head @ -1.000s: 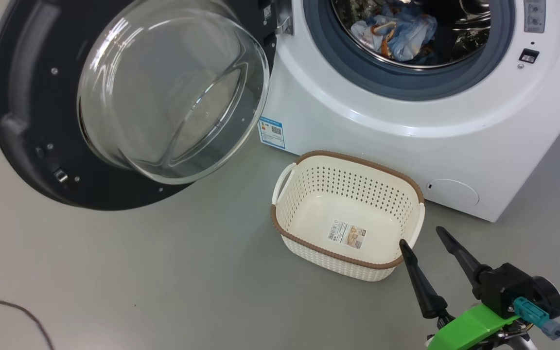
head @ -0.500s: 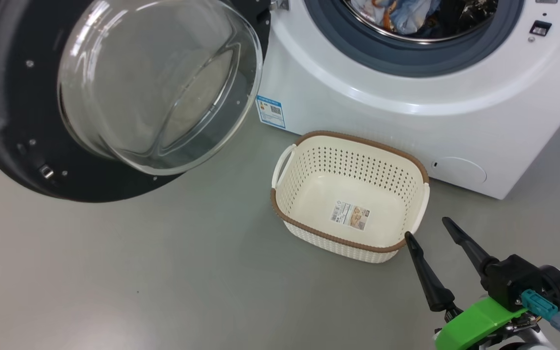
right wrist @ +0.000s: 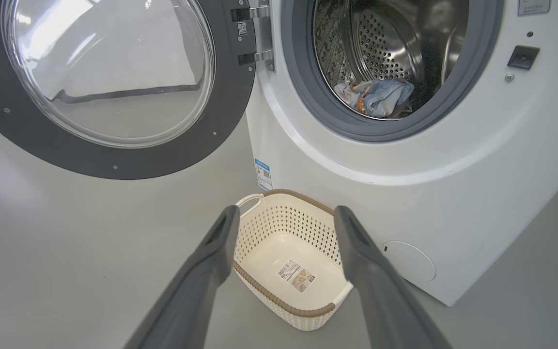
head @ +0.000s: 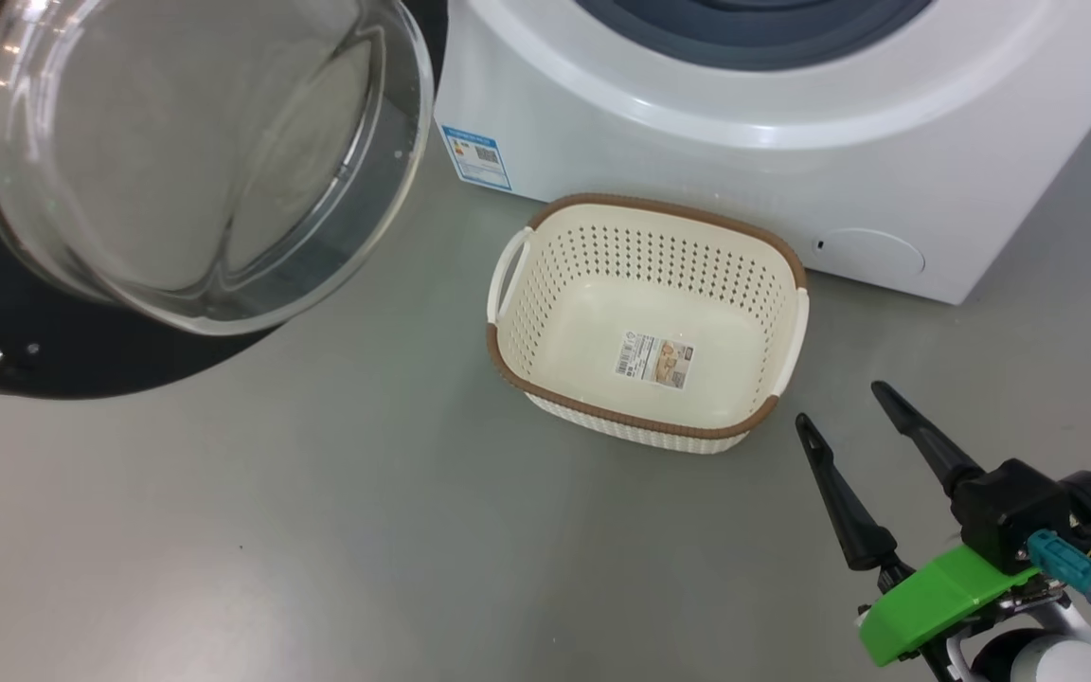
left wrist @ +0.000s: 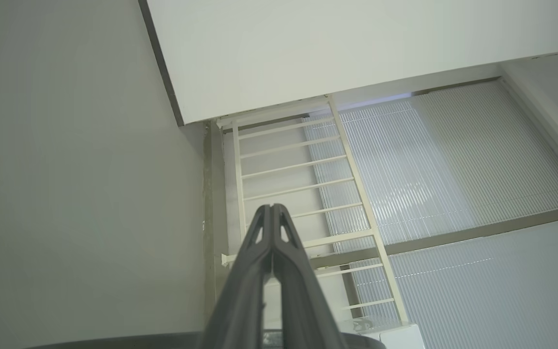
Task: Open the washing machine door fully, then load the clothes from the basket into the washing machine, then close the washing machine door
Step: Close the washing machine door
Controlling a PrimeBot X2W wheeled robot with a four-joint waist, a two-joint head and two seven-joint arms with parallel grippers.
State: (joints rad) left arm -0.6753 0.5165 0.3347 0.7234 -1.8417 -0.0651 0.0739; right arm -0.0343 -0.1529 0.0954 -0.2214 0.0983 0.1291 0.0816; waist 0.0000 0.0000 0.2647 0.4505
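The right gripper (head: 839, 403) hung spread wide, holding nothing, near the basket (head: 650, 256) on the grey floor (head: 318, 521) before the washing machine (head: 697, 161). The left gripper (left wrist: 271, 208), pressed shut, faced a white railing (left wrist: 274, 111). The right wrist view caught the clothes (right wrist: 376, 97) in the drum (right wrist: 385, 43), the washing machine door (right wrist: 230, 97) open.

Clothes (right wrist: 376, 96) in washing machine (right wrist: 453, 160), basket (right wrist: 279, 228) before it, door (right wrist: 138, 162) to its left.

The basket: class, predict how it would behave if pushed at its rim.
The basket probably weighs little: thin perforated walls, nothing inside but a label. Wide and low, it would likely slide over the smooth floor rather than tip.
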